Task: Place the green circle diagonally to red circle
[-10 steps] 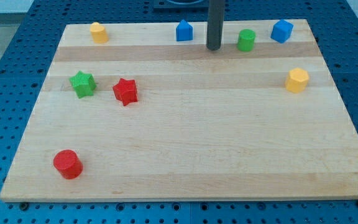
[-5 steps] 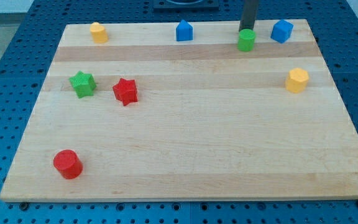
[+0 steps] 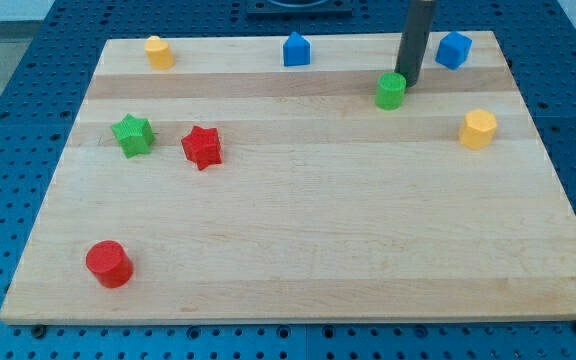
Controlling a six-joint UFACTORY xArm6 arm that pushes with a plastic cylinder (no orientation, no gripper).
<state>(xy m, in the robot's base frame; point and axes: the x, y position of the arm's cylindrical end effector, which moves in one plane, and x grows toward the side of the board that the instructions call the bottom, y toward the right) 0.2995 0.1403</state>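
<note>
The green circle (image 3: 391, 91) is sitting near the table's (image 3: 298, 250) top edge, toward the top right corner, well apart from the red circle (image 3: 109, 264) lying near the bottom left corner. The push is only beginning, I judge; next it calls for a long shove toward the bottom left. There is no pincer here, nothing opening or gripping: my tip (image 3: 407, 81) is touching the green circle's upper right side.

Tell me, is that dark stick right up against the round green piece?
Yes, my tip sits at the upper right edge of the green circle, near the view's top, with no gap showing between them.
</note>
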